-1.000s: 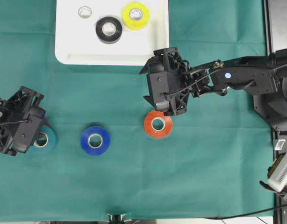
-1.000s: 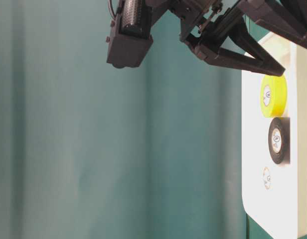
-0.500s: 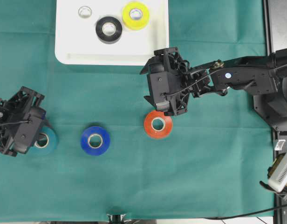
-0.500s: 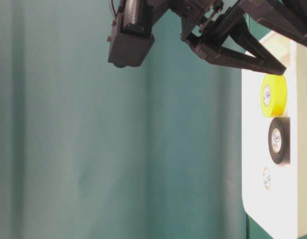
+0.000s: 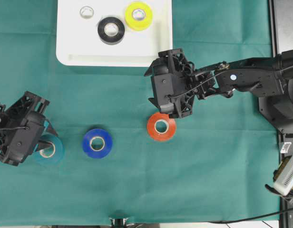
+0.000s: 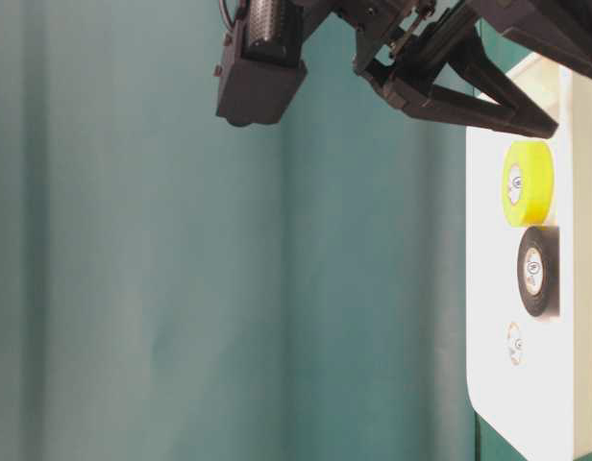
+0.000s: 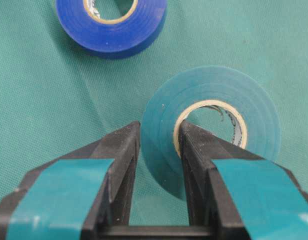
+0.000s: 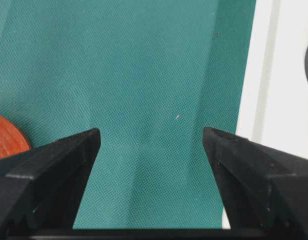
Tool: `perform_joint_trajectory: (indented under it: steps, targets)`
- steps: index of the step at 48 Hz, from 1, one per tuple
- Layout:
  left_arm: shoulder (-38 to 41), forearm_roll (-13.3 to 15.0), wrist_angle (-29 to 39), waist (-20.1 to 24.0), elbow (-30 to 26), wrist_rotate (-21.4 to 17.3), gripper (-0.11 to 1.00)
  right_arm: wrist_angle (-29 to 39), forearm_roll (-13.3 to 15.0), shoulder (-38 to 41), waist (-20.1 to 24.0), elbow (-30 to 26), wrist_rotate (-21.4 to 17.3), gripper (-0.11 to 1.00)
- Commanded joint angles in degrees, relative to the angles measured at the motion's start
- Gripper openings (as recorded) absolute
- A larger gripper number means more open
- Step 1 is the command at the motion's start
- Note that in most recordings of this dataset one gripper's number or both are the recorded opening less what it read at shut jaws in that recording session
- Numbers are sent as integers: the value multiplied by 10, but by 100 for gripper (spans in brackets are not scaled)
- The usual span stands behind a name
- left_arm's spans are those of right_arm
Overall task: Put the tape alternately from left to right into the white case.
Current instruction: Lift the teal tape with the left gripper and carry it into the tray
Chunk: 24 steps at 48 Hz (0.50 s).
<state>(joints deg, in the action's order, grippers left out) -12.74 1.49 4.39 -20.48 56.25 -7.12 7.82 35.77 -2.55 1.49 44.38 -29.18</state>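
while the overhead view a second back had the teal roll [image 5: 50, 149] tucked close under the left gripper [image 5: 42, 142], it now lies a little lower and to the right on the green cloth [image 5: 208, 180], more of its ring showing, with the gripper moved slightly down with it; the blue roll [image 5: 97, 143] and red roll [image 5: 161, 127] lie where they were, and the right gripper [image 5: 172, 92] hovers just above the red roll, barely shifted. in the white case [image 5: 70, 52] the white roll [image 5: 87, 12], black roll [image 5: 111, 30] and yellow roll [image 5: 139, 15] are unchanged. from table level, the right arm's dark body sits a touch higher in frame than before, its fingers reaching toward the case edge near the yellow roll. in the left wrist view the 2 fingers [image 7: 121, 165] are clamped on the wall of the teal roll, 1 inside the core, 1 outside, blue roll beyond. in the right wrist view the jaws stand wide apart over bare cloth, the red roll at the left edge and the case rim at right.
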Motion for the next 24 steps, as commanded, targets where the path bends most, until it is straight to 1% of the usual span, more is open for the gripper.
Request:
perform_joint_trajectory:
  steps: [1, 12, 19, 24]
  targets:
    - [-11, 1, 2, -2, -14, 0, 22, -4, -1, -14, 1, -4, -1, 85]
    - [-14, 1, 2, 7, -22, -2, 22, -4, -1, -14, 1, -4, -1, 85]
    - [-16, 1, 3, 33, -25, -3, 22, -4, -1, -14, 1, -4, -1, 85]
    - [-18, 1, 3, 61, -30, -3, 22, -4, -1, -14, 1, -4, -1, 85]
